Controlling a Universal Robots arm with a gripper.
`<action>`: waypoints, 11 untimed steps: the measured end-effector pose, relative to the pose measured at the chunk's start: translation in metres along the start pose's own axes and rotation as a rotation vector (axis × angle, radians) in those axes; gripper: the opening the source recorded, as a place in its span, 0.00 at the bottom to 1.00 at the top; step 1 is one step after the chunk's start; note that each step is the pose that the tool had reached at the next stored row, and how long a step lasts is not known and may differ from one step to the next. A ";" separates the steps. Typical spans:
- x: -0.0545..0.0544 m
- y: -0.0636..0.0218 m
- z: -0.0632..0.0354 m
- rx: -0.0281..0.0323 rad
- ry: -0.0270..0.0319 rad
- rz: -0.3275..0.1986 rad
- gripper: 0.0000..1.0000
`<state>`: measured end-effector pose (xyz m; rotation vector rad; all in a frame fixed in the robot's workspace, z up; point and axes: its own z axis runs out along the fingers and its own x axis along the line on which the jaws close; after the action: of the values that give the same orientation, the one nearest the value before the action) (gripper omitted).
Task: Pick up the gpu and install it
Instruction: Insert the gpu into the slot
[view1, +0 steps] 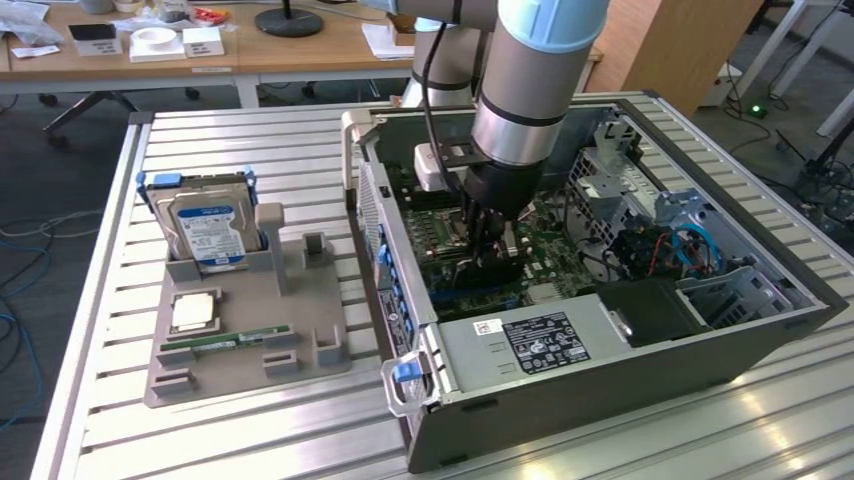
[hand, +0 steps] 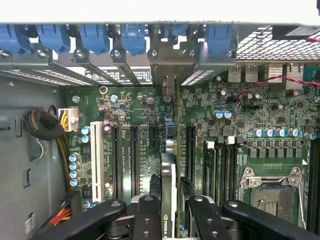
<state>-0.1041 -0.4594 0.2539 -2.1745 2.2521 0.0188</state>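
Pincer (hand: 169, 212) is down inside the open grey tower PC case (view1: 747, 345), black fingers (hand: 146, 220) clamped on the thin dark gpu (hand: 170, 175), held edge-on and upright over the green motherboard (hand: 240, 112). Card's metal bracket end (hand: 169, 70) sits up against the rear slot wall under the blue retention clips (hand: 95, 37). Card edge runs between two long black expansion slots (hand: 134, 160), tight on both sides. White slot (hand: 96, 160) and open CPU socket (hand: 272, 195) lie well apart from it. Outside the case, grey parts holder (view1: 240, 330) on the slatted aluminium desk (view1: 267, 440) carries a silver hard drive with blue-white label (view1: 207, 232) and a narrow green RAM stick (view1: 220, 342).
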 end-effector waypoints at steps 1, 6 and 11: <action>0.000 0.0000 0.0000 0.0000 -0.0001 0.000 0.26; 0.000 0.0002 0.0000 -0.0001 0.0000 0.000 0.33; 0.000 0.0000 0.0000 0.0000 0.0000 0.000 0.45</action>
<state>-0.1041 -0.4594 0.2539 -2.1744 2.2521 0.0189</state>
